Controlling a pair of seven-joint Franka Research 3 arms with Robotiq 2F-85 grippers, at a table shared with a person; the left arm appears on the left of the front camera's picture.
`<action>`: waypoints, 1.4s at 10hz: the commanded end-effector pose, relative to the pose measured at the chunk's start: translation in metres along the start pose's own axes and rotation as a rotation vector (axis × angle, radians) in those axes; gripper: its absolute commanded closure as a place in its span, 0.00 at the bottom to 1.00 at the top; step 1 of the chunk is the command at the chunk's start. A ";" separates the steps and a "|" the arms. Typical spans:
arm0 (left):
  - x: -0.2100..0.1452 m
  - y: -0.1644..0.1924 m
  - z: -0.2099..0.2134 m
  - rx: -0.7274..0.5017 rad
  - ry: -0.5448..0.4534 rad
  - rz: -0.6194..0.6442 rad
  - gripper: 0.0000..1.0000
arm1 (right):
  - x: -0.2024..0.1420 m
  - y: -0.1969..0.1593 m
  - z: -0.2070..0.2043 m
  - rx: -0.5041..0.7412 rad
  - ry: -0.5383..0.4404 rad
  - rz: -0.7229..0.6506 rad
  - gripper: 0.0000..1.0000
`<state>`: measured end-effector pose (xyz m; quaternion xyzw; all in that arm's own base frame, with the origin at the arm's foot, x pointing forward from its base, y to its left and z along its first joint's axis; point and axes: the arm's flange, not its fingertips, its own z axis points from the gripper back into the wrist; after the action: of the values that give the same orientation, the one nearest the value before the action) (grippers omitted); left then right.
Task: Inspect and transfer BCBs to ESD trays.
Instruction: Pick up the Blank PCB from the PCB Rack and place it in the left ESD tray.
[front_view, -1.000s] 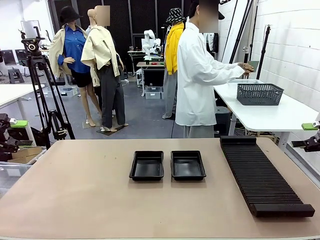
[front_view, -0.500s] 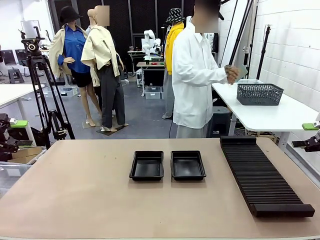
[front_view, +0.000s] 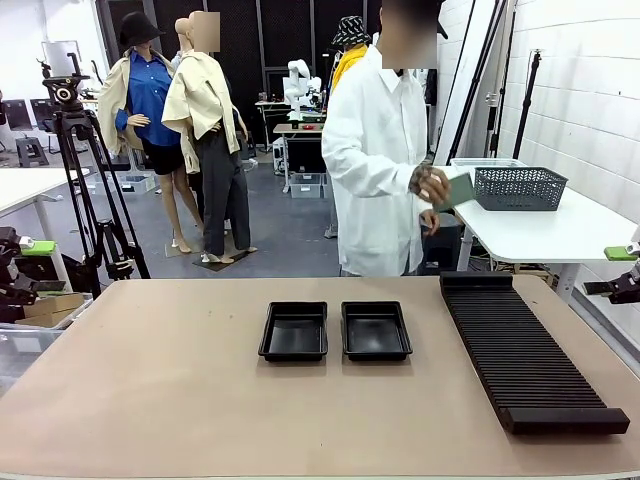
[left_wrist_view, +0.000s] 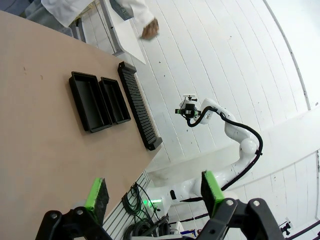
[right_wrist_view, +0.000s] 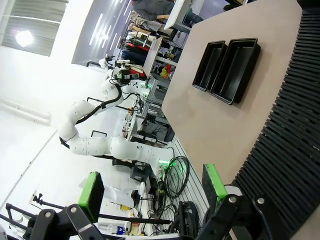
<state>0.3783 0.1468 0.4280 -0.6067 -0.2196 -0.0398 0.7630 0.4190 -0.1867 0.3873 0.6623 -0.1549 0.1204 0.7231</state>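
While the left claw (left_wrist_view: 154, 189) and right claw (right_wrist_view: 152, 184) stood open and empty, a person's hand (front_view: 430, 185) at one o'clock held a thin green rectangular board (front_view: 460, 188).

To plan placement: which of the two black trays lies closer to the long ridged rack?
The right tray, beside the rack; the left tray sits farther from it.

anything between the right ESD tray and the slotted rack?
No. Front view shows bare tabletop between the right ESD tray and the slotted rack.
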 end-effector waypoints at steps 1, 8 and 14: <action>0.001 -0.002 0.001 0.003 -0.007 0.010 0.02 | -0.001 -0.002 -0.003 -0.001 -0.013 0.000 0.00; 0.001 -0.002 0.001 0.003 -0.007 0.010 0.02 | -0.001 -0.002 -0.003 -0.001 -0.013 0.000 0.00; 0.001 -0.002 0.001 0.003 -0.007 0.010 0.02 | -0.001 -0.002 -0.003 -0.001 -0.013 0.000 0.00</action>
<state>0.3783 0.1468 0.4280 -0.6067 -0.2196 -0.0398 0.7630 0.4190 -0.1866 0.3873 0.6623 -0.1549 0.1204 0.7231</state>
